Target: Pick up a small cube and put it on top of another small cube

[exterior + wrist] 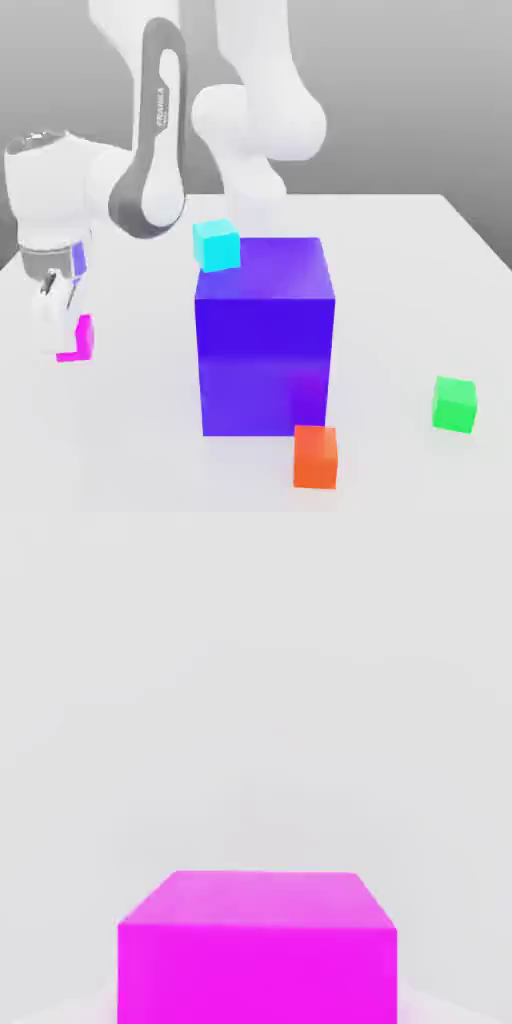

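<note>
The small magenta cube (80,338) sits on the white table (400,260) at the exterior view's left, and it appears close up in the hand view (256,952). My gripper (58,332) reaches straight down onto it. A white finger (45,318) covers the cube's left part, and the gripper is shut on the cube. The small orange-red cube (315,456) rests near the front edge, just in front of the big blue-violet cube, far to the right of my gripper.
A big blue-violet cube (264,335) stands mid-table between the two small cubes. A cyan cube (217,245) is on top of its back left corner. A green cube (454,403) lies at the front right. The arm's base rises at the back.
</note>
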